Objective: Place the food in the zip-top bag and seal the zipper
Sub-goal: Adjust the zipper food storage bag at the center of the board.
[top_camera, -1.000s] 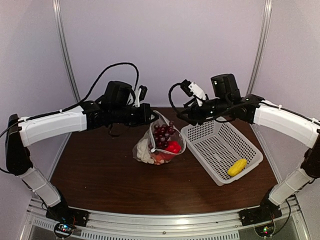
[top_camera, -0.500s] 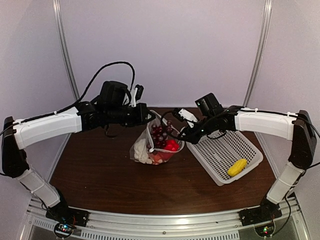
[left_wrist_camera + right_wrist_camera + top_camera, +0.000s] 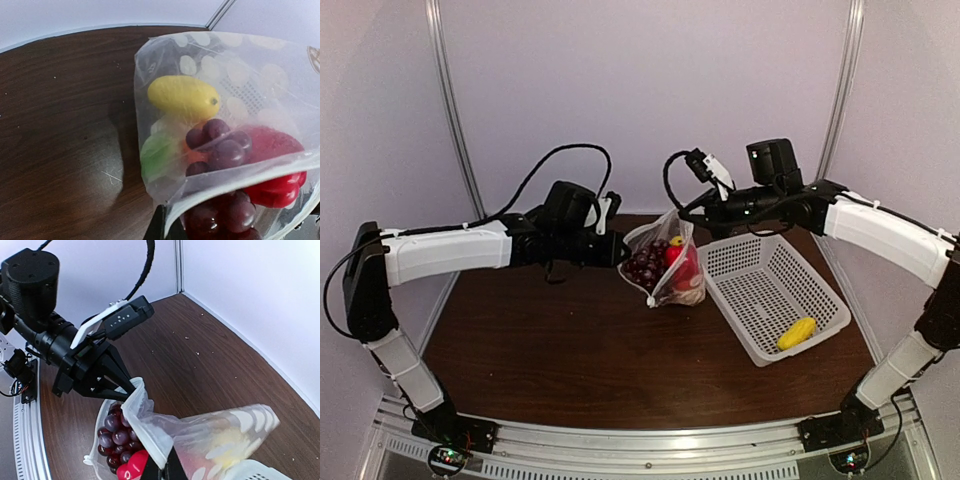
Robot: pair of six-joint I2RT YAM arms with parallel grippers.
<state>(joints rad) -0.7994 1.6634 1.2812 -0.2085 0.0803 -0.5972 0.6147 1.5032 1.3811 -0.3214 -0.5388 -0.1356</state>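
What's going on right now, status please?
Both shut on the bag rim, left gripper and right gripper. Mouth unsealed, food inside. One yellow piece in basket.

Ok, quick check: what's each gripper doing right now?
left gripper: closed, pinching the mouth edge of the zip-top bag.
right gripper: closed, pinching the bag's mouth edge on the other side.
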